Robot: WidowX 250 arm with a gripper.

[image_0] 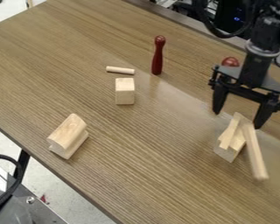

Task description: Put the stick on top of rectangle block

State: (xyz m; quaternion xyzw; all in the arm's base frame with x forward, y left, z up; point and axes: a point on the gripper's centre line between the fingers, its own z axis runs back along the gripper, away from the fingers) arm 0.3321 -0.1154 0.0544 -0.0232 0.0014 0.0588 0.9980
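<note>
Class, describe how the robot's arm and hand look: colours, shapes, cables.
The arm is black, with a looping black cable and a grey band above the hand. The hand is black too, with a wide crossbar and two tapering fingers.

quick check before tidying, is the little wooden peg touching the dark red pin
Apart. The camera view shows a strip of tabletop between the little wooden peg and the dark red pin.

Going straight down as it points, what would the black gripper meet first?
Probably the upper ends of the wooden sticks under the open gripper, though depth is unclear here.
</note>
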